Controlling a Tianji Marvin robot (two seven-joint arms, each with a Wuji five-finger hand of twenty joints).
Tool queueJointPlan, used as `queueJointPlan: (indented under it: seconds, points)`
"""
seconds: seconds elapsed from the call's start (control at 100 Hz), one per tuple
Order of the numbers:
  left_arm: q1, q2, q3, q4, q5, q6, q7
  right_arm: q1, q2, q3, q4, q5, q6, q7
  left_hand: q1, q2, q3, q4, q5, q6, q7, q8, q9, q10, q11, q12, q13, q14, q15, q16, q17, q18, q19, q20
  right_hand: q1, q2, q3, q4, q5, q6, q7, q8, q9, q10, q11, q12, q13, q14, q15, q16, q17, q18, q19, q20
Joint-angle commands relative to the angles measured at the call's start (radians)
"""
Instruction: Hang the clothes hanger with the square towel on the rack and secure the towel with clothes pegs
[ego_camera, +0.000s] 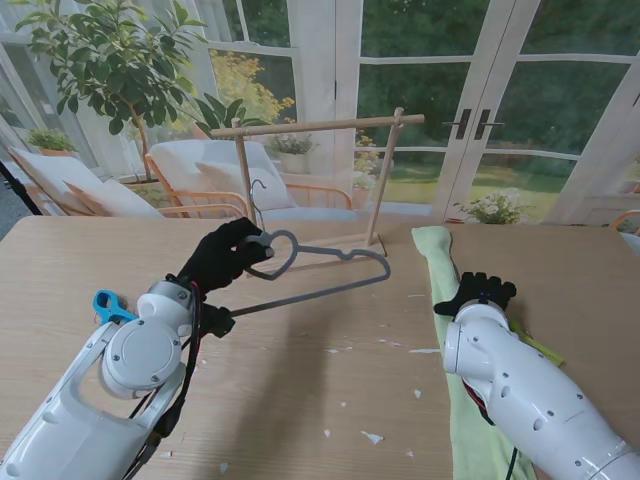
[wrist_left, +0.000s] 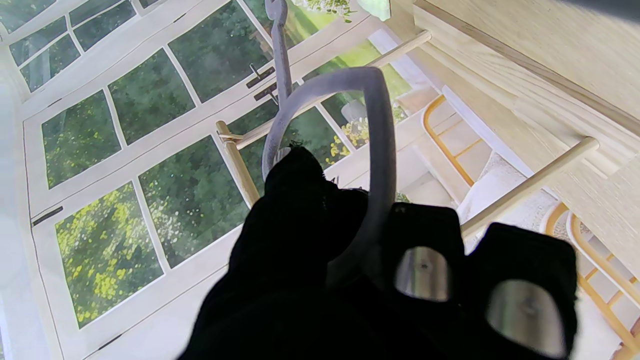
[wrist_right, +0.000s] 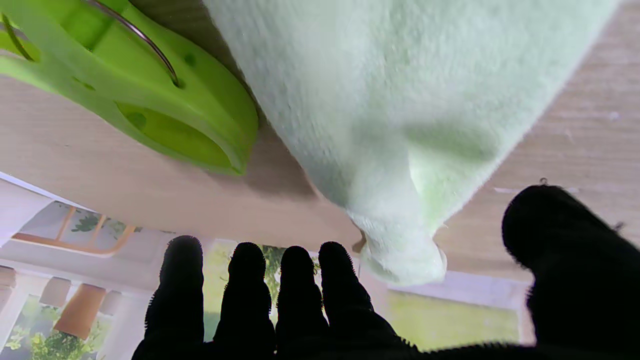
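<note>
Hanger (ego_camera: 330, 262): grey, bare of cloth, lifted off the table (ego_camera: 300, 380) at a tilt, its heart-shaped neck loop in the left hand (ego_camera: 222, 255), hook (ego_camera: 258, 190) pointing away from me toward the rack (ego_camera: 320, 127), not on it

Table: pale wood, wide, flecked with small white scraps.

Rack: light wooden bar on two uprights, standing at the far edge of the table, nothing hung on it.

Towel (ego_camera: 445, 290): pale green, fluffy, lying in a long strip on the table on the right, running under the right arm.

Left hand: black glove, fingers (wrist_left: 300, 210) clenched around the hanger's loop (wrist_left: 370, 150).

Right hand (ego_camera: 478, 293): black glove, over the towel, fingers (wrist_right: 240, 295) straight and spread, holding nothing.

Green peg (wrist_right: 145, 90): on the table just beside the towel (wrist_right: 400, 100).

Blue peg (ego_camera: 108, 305): near the left forearm; whether it touches the table I cannot tell
</note>
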Motion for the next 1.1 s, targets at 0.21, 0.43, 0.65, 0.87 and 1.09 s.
queueJointPlan:
  seconds: [0.21,0.43,0.65,0.87,1.09]
  points:
    - [0.003,-0.007,0.003,-0.017,-0.011,-0.003,-0.001,0.011,0.005,-0.027,0.035,0.022,0.003,0.058,0.037,0.074,-0.009,0.024,0.016,0.049,0.027,0.016,0.097,-0.015,0.186,0.07,0.083,-0.108,0.117,-0.007,0.042,-0.035,0.298,0.001,-0.025,-0.087,0.041,-0.052,0.0,0.064,0.039,0.022,-0.023,0.037,0.022,0.036,-0.032,0.0,0.013,0.008,0.004,-0.002,-0.035,0.388]
    - [-0.002,-0.009,0.011,-0.016,-0.015,-0.002,0.005,0.032,0.013,-0.064,0.048,0.043,-0.014,0.098,0.038,0.072,-0.008,0.025,0.018,0.049,0.026,0.016,0.1,-0.013,0.186,0.07,0.086,-0.109,0.116,-0.008,0.042,-0.037,0.298,0.001,0.106,-0.141,0.039,-0.036,0.133,-0.09,0.243,0.099,-0.016,-0.021,0.175,0.07,-0.028,-0.009,0.088,0.026,0.024,-0.006,-0.023,0.401]
    - [-0.007,-0.012,0.016,-0.014,-0.017,-0.003,0.013,0.026,0.001,-0.059,0.066,0.053,-0.059,0.034,0.037,0.07,-0.008,0.025,0.022,0.054,0.024,0.016,0.102,-0.012,0.185,0.07,0.086,-0.108,0.115,-0.008,0.042,-0.037,0.298,-0.003,0.325,-0.218,0.201,0.002,0.293,-0.391,0.435,0.237,-0.018,-0.053,0.344,0.116,-0.031,-0.003,0.221,0.054,0.04,0.0,0.015,0.387]
    - [-0.009,-0.013,0.02,-0.014,-0.019,-0.003,0.019,-0.01,-0.003,0.002,0.027,0.061,-0.16,0.03,0.035,0.066,-0.006,0.027,0.029,0.057,0.021,0.014,0.109,-0.009,0.183,0.068,0.093,-0.109,0.112,-0.009,0.042,-0.036,0.298,-0.005,0.41,-0.233,0.405,-0.029,0.392,-0.582,0.287,0.055,-0.014,-0.106,0.36,0.107,-0.029,-0.009,0.219,0.045,0.027,0.0,0.009,0.377]
    - [-0.01,-0.013,0.02,-0.016,-0.016,-0.004,0.019,-0.02,0.009,0.022,-0.024,0.051,-0.209,0.123,0.038,0.065,-0.003,0.027,0.029,0.057,0.021,0.014,0.109,-0.008,0.182,0.068,0.093,-0.109,0.112,-0.01,0.042,-0.036,0.298,-0.006,0.143,-0.139,0.073,-0.074,0.293,-0.31,0.131,-0.079,-0.014,-0.081,0.317,0.096,-0.029,-0.008,0.15,0.026,0.004,0.006,-0.02,0.394]
